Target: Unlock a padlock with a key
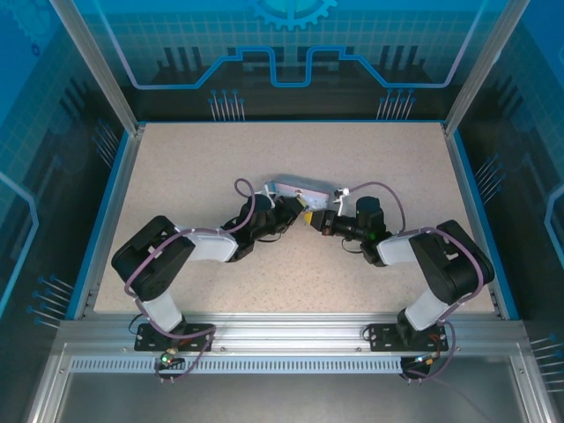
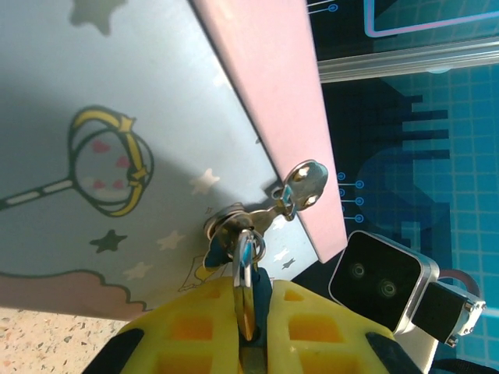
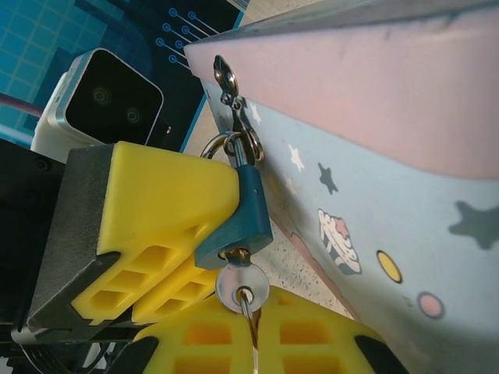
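On the speckled desk sits the cartoon tin, lid shut, contents hidden. The padlock hangs from the tin's clasp, my left fingers clenched on it; my right fingers pinch the key seated in it.

Bright, even overhead light on the table, with faint shadows. Wrist views sharp up close: the padlock crisp, glare on the key, a broad shadow across the tin; backgrounds seem slightly soft
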Tool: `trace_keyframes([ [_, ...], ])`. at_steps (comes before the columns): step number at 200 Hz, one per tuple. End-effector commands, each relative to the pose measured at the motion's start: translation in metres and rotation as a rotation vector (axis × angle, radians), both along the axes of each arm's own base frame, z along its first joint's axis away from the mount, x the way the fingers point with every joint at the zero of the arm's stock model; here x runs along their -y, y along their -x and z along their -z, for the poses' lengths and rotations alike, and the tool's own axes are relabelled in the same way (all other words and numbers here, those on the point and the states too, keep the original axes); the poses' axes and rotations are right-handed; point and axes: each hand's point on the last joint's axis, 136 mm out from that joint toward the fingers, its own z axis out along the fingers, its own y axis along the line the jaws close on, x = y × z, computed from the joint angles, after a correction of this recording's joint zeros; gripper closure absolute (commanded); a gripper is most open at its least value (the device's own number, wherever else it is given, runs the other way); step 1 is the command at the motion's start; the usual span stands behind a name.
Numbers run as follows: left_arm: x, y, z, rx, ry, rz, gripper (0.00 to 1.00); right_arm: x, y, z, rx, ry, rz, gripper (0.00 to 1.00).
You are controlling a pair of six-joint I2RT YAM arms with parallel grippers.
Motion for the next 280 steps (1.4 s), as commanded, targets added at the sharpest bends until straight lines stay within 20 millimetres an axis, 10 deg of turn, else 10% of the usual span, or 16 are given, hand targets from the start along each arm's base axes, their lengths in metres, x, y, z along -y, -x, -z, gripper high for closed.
trace_keyframes([
  [1, -0.006, 0.010, 0.031, -0.046, -0.088, 0.017, 1.00, 0.017, -0.017, -0.014, 0.089, 0.003, 0.078, 0.82],
  [80, -0.009, 0.002, 0.029, -0.043, -0.101, 0.005, 1.00, 0.035, -0.006, -0.008, 0.083, 0.015, 0.057, 0.52],
  [187, -0.007, 0.003, 0.031, -0.052, -0.094, 0.017, 1.00, 0.022, 0.007, -0.018, 0.242, 0.175, -0.046, 0.54],
  [280, -0.003, 0.003, 0.021, -0.074, -0.050, 0.015, 1.00, 0.001, 0.020, 0.003, 0.539, 0.663, -0.072, 0.56],
])
